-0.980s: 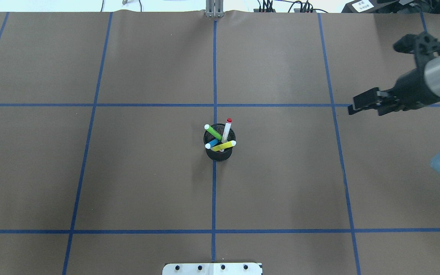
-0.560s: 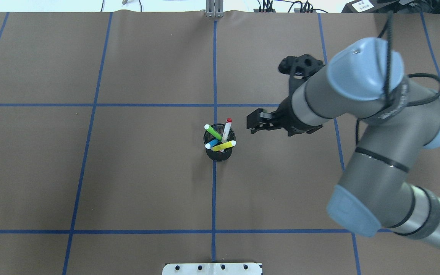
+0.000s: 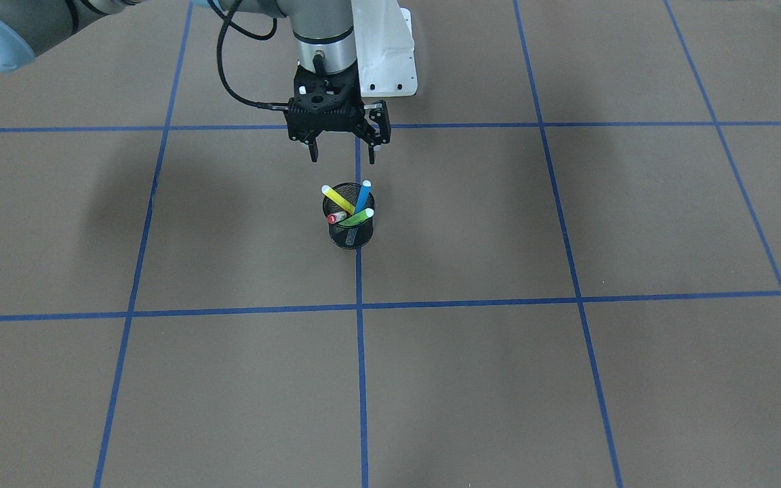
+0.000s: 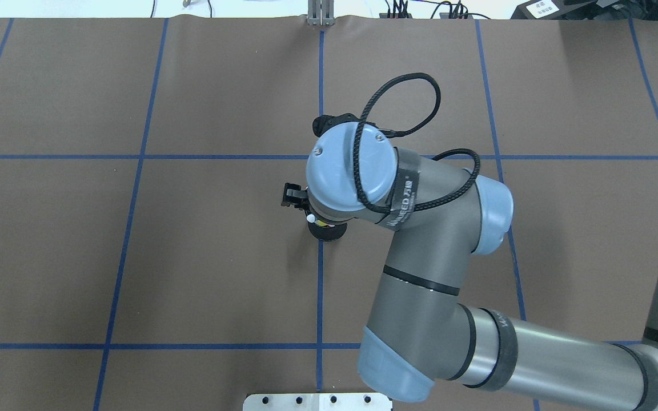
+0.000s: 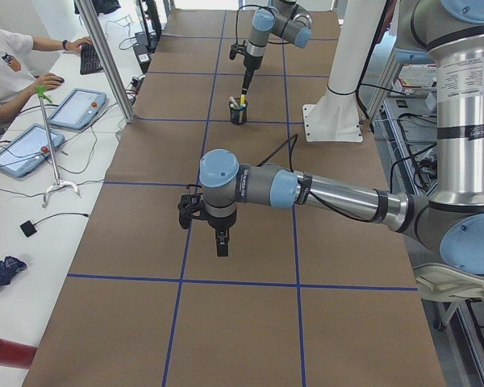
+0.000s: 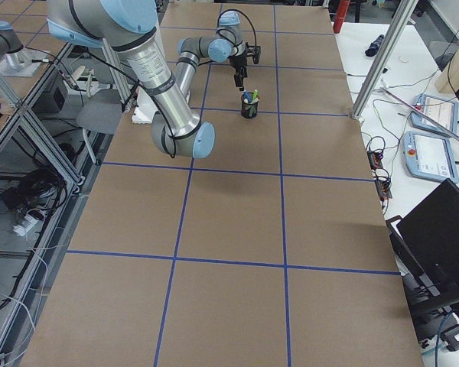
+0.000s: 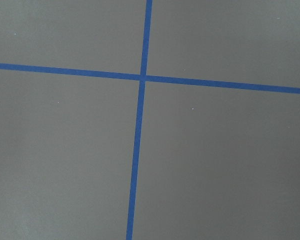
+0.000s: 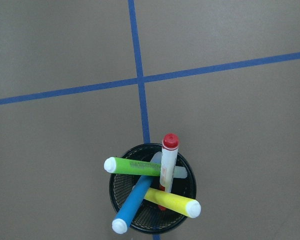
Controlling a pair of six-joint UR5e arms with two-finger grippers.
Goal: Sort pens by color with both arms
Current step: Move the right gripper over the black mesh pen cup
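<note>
Pens [image 8: 163,172] sit untouched in the black mesh cup [image 3: 351,238] at mid-table, but the right gripper [image 3: 342,157], jaws spread, has swung in from the right edge to hover just above them, so a first pick looks near; whether the left gripper [image 5: 222,248] is clenched cannot be told.

Four pens [image 8: 165,170] lean in the cup [image 3: 351,237], seemingly below the right gripper's fingers [image 3: 312,150].

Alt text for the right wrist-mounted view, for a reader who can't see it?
Seen from above, a black mesh cup holds four pens splayed apart: a green highlighter, a blue highlighter, a yellow highlighter and a red-capped marker. The cup stands on a blue tape line on the brown table.
</note>
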